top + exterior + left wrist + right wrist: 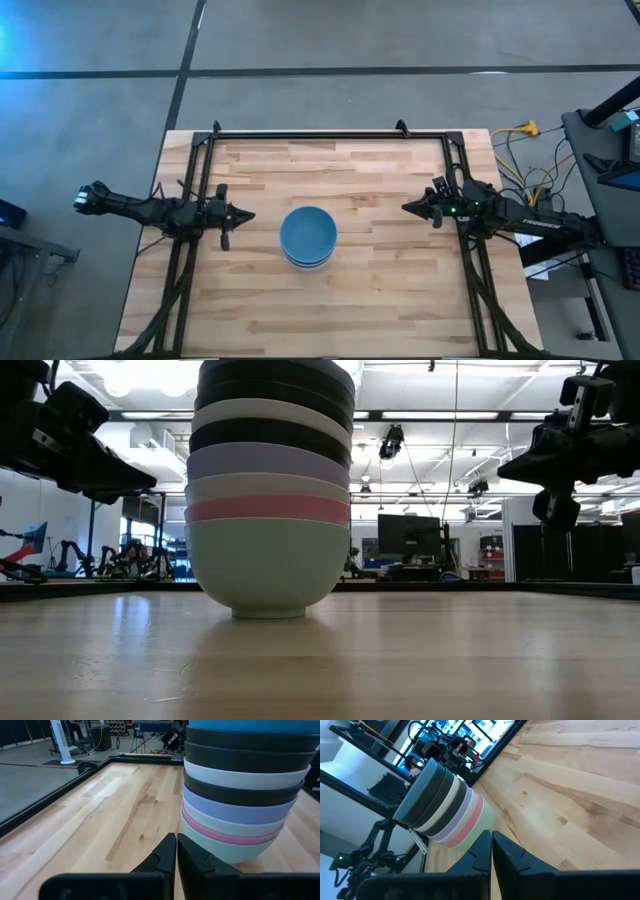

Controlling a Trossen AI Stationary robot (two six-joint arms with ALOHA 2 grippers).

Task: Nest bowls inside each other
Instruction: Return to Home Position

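The bowls stand nested in one stack (308,237) at the middle of the wooden table, a blue bowl (308,230) on top. From the side the stack (270,490) shows black, white, black, lavender, cream and pink rims, with the mint green bowl (268,565) resting by its foot on the table. The stack (240,795) also stands at the right of the left wrist view and shows tilted in the right wrist view (440,802). My left gripper (250,215) hovers shut at the table's left, my right gripper (405,208) shut at its right, both apart from the stack.
A black metal frame (330,133) runs along the table's far edge and down both sides. Cables (525,160) and equipment lie off the table's right side. Bare wood (330,310) lies between the stack and the near edge.
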